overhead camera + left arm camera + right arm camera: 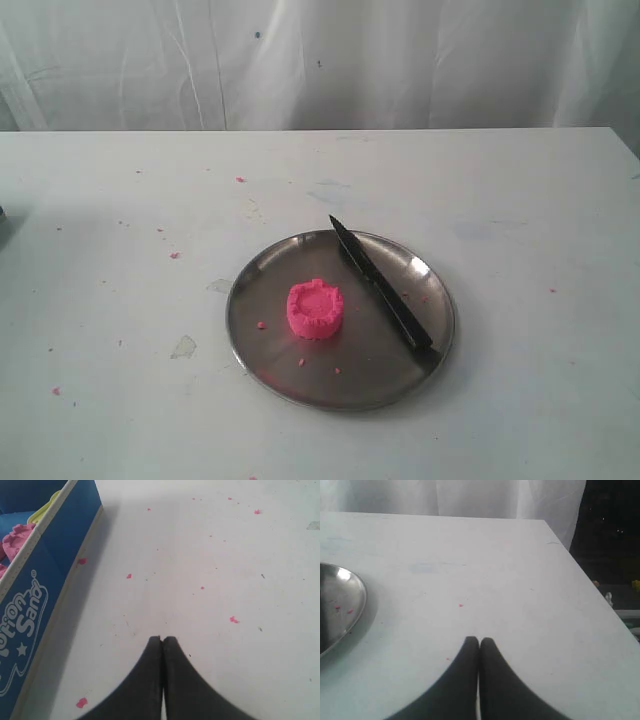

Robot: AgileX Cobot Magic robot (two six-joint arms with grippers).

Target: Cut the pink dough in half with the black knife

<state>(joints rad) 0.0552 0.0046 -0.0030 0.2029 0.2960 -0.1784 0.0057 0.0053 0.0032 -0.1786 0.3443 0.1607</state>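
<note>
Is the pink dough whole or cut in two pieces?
Whole. The pink dough is one round puck with no split; the black knife lies beside it on the steel plate, not touching it.

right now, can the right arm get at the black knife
Probably yes. The black knife lies uncovered on the plate's right side, apart from the pink dough. The right gripper is shut over the table beside the plate, so it would need to open first.

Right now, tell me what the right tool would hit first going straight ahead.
Likely nothing: the shut right tool points over bare table toward the curtain. The plate sits off to one side of that line.
</note>
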